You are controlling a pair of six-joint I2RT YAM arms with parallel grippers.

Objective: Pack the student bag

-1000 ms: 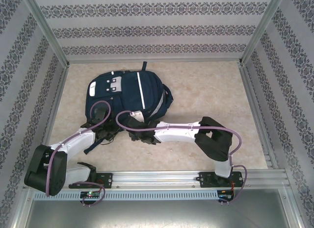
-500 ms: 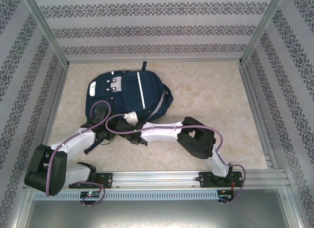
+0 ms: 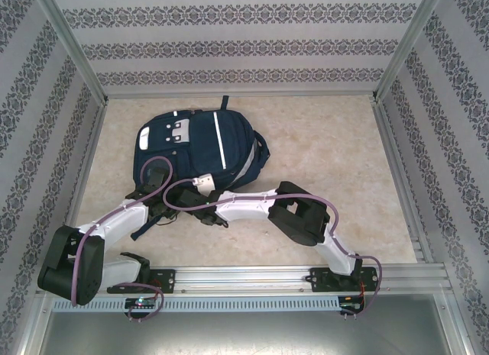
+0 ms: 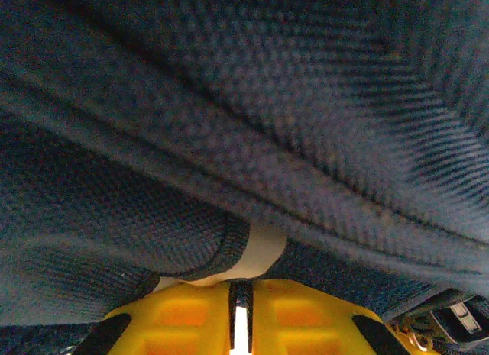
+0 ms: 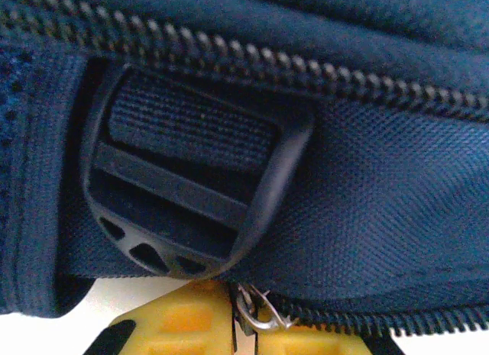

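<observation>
The student bag (image 3: 200, 145), navy blue with a thin white stripe, lies flat on the table with its near edge toward the arms. My left gripper (image 3: 157, 205) is at that near edge. In the left wrist view its yellow fingers (image 4: 191, 317) stand shut, pinching a fold of blue fabric with a white trim band (image 4: 256, 252). My right gripper (image 3: 202, 208) is beside it at the same edge. The right wrist view shows my right gripper (image 5: 243, 303) shut on the metal zipper pull (image 5: 258, 315), just below a dark plastic strap buckle (image 5: 191, 183).
Zipper teeth (image 5: 321, 69) run across the bag above the buckle, and a second run (image 5: 397, 322) leads right from the pull. Patterned walls (image 3: 244, 46) enclose the table on three sides. Bare tabletop (image 3: 328, 141) lies to the right of the bag.
The right arm has lowered its gripper at the bag's near edge, and its jaws have closed on the zipper pull. The left arm and the bag have not moved.
</observation>
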